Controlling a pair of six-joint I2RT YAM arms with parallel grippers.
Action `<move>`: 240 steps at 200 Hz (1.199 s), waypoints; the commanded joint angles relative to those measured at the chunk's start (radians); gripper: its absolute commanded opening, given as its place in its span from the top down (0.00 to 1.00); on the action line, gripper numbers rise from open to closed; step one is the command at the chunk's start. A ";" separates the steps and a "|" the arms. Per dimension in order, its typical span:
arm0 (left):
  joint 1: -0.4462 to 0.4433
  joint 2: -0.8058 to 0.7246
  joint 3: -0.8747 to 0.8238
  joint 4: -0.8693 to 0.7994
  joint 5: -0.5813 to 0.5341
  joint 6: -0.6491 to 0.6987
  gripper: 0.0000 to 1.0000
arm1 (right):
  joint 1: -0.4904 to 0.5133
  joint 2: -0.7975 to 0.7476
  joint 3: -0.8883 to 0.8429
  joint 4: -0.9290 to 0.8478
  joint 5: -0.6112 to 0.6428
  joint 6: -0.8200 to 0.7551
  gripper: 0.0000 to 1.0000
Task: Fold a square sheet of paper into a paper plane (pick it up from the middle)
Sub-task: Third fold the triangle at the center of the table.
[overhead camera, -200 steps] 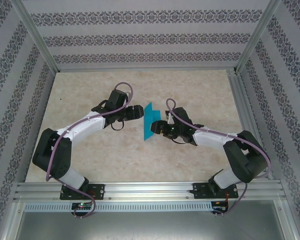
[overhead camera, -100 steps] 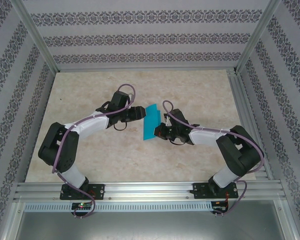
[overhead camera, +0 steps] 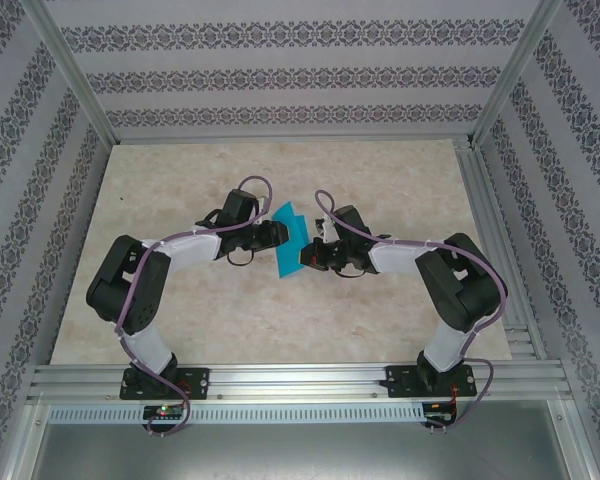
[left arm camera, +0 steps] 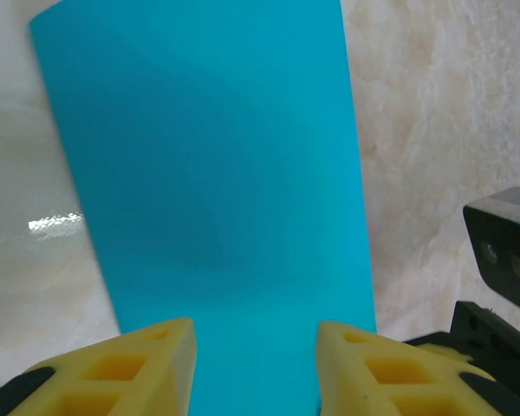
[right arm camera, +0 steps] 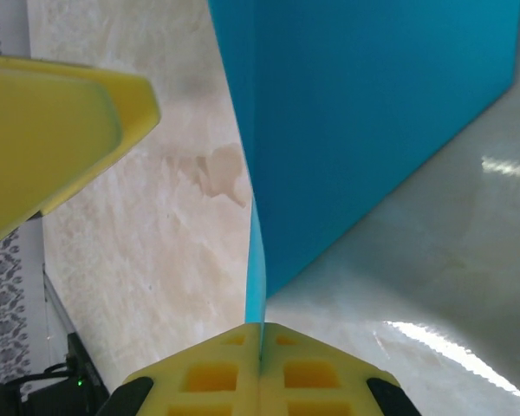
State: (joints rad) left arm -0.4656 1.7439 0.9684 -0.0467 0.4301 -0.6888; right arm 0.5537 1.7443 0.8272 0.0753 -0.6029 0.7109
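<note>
Top external view puts the marbled table (overhead camera: 180,310) under both arms, which reach inward and meet over its middle. The square sheet of paper (overhead camera: 292,240) is held up on edge between them. From the right wrist, the right gripper (right arm camera: 260,348) is clamped shut on one margin of the sheet, a narrow pinch (little to steady something so limp), and the paper already bows away from it. From the left wrist, the left gripper (left arm camera: 256,364) has its yellow fingers (left arm camera: 147,364) apart, with the sheet's near edge running into the gap and nothing pinched.

The biggest risk, I judge, is the two arms pulling apart or twisting against each other, which would tear or crumple the sheet. Next is the left jaws shutting off-square and pressing in a stray crease. Least is the thin edge sliding out of the right pinch.
</note>
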 commanded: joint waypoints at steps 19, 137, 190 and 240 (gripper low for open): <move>0.008 0.049 0.000 0.065 0.033 -0.002 0.64 | -0.028 0.000 -0.008 0.006 -0.031 -0.020 0.94; 0.008 0.148 0.042 0.072 0.044 -0.002 0.71 | -0.037 -0.108 -0.112 0.073 0.089 0.148 0.76; 0.008 0.159 0.044 0.064 0.040 -0.005 0.71 | -0.025 -0.097 -0.134 0.071 0.081 0.197 0.73; 0.008 0.166 0.046 0.059 0.039 -0.006 0.72 | -0.023 -0.086 -0.138 0.097 0.093 0.232 0.79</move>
State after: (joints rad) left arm -0.4648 1.8935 0.9920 -0.0143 0.4603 -0.6903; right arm 0.5217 1.6566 0.7017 0.1295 -0.5270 0.9115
